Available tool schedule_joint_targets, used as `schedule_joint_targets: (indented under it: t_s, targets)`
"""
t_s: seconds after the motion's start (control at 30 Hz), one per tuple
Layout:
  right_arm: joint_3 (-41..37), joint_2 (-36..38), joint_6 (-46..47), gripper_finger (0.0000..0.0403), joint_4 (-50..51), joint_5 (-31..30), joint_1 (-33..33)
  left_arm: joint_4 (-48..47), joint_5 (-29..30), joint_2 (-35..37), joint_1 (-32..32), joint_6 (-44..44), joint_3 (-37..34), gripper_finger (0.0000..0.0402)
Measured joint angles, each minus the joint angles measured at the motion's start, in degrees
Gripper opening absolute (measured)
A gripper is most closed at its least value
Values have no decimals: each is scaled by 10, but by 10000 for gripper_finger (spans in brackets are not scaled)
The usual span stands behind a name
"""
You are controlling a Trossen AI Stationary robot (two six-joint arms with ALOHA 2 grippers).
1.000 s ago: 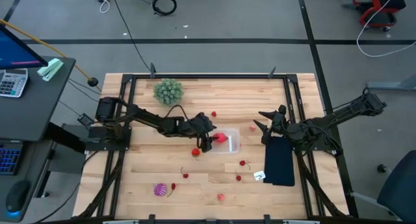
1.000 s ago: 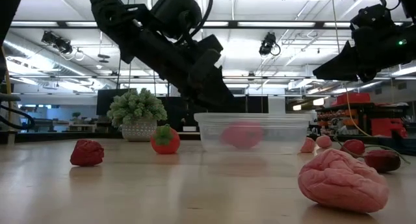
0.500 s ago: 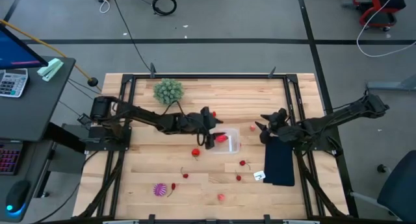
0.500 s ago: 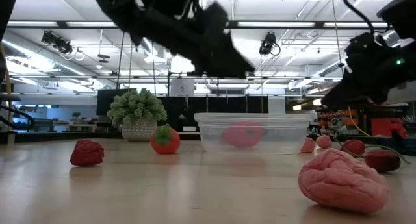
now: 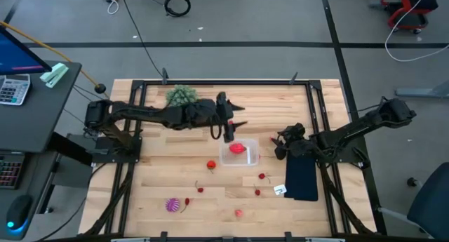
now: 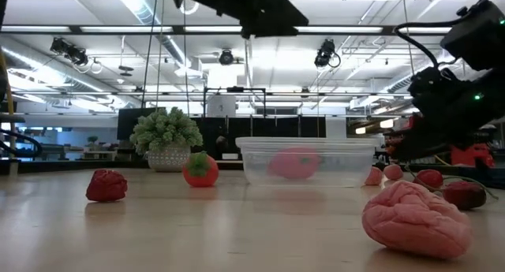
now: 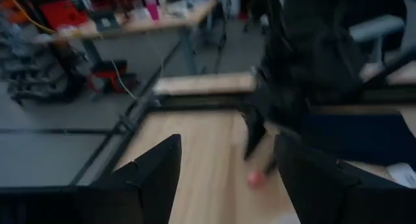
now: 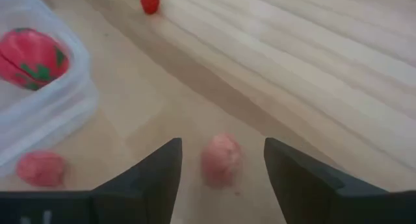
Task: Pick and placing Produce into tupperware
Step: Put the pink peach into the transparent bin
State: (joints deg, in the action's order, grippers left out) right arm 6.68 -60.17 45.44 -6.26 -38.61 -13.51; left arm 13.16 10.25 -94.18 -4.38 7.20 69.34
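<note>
The clear tupperware [image 5: 240,156] [image 6: 306,160] stands on the table's middle with one red produce piece [image 5: 238,149] [image 8: 29,58] inside. My left gripper [image 5: 237,116] [image 7: 227,141] is open and empty, raised above the table on the tub's far side. My right gripper [image 5: 280,145] [image 8: 222,145] is open and low, just right of the tub. Its fingers stand on either side of a small pink produce piece [image 8: 221,160] that lies on the wood, without touching it. A second pink piece [image 8: 40,167] lies beside the tub wall.
Loose produce lies around: a red piece [image 5: 211,165], small red ones [image 5: 262,176] [image 5: 200,189], a spiky purple one [image 5: 172,204], a pink one [image 5: 238,213]. The bushy green plant [image 5: 181,95] stands by the far edge. The dark pad [image 5: 302,173] lies under the right arm.
My left gripper has risen from the tub and drawn back toward the table's far edge, open and empty; the red piece stays in the tub. My right gripper has come down toward the table and shifted a little toward the near edge, over the small pink piece.
</note>
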Motion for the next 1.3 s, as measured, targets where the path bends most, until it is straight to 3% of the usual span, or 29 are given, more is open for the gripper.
schedule_joint_targets:
  t_s: [0.27, 0.47, 0.67, 1.07, 1.3]
  targets:
    - [-1, -71, 59, 227, -10, 10, 0, -120, 2, 102, -60, 21, -2, 224]
    - [1, -122, 100, 226, -42, 0, 0, -313, 0, 203, -80, -23, -4, 189]
    - [9, -155, 111, 217, -65, -7, -1, -463, 0, 299, -60, -69, -4, 162]
    - [60, -238, 114, 161, -71, -13, -1, -546, 5, 474, -3, -93, -4, 143]
    - [63, -235, 114, 138, -64, -9, -1, -607, 35, 532, 8, -124, -4, 140]
